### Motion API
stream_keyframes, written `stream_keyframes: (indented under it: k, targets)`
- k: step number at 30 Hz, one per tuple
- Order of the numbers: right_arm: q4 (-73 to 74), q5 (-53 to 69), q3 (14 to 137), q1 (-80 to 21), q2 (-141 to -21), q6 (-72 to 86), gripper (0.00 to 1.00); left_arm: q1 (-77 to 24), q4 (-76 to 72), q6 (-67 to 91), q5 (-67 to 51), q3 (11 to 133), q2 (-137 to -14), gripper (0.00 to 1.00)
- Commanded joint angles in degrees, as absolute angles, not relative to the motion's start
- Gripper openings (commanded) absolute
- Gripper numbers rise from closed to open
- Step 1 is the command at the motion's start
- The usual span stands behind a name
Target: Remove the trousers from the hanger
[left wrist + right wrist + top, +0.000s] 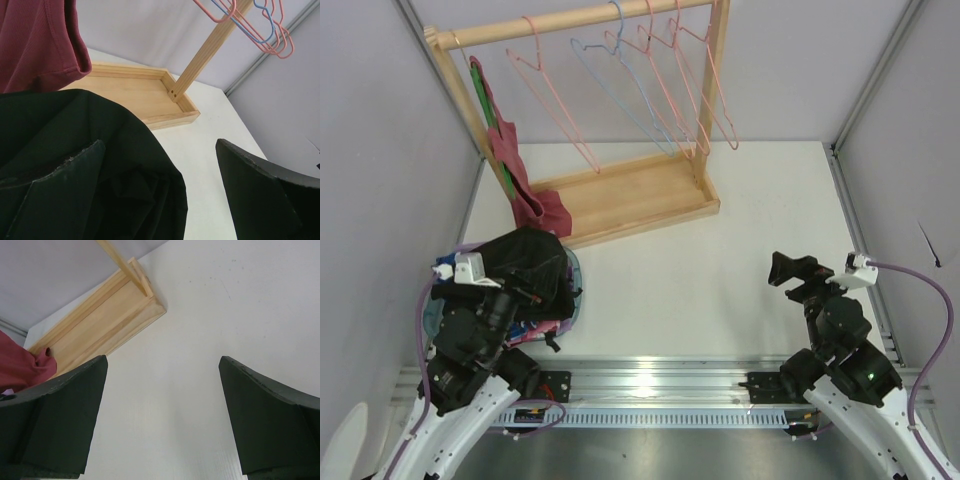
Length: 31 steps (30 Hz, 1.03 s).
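The black trousers (532, 262) lie in a heap at the left of the table, off any hanger. In the left wrist view the trousers (90, 150) fill the lower left. My left gripper (545, 315) is open against the heap; in its own view the left gripper (160, 145) has cloth in front of its left finger and in part of the gap, and nothing is pinched. The light-blue hanger (625, 90) hangs bare on the rack rail among pink ones and also shows in the left wrist view (260, 30). My right gripper (782, 270) is open and empty over the table, as its own view (162, 360) shows.
The wooden rack (630, 195) stands at the back with several pink hangers (555, 100). A dark red garment (510, 160) hangs at its left end on a green hanger. Blue and pink cloth (568, 300) peeks from under the black heap. Grey walls close both sides.
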State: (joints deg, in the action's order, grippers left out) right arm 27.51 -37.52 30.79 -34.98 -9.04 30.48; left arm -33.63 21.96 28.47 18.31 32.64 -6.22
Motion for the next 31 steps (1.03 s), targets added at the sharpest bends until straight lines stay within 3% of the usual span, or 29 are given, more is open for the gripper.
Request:
stream_keyframes:
  k: [1,31]
  targets:
    - [25.93,-38.76,31.38,-34.81,-9.23,31.12,0.99,-33.49,20.65,29.09,19.24,30.94,-4.13,0.99]
    - [26.19,-39.20,33.92,-34.89,-11.34,29.35,0.99,-33.49,21.45,29.88,18.63,30.76,-6.06,0.99]
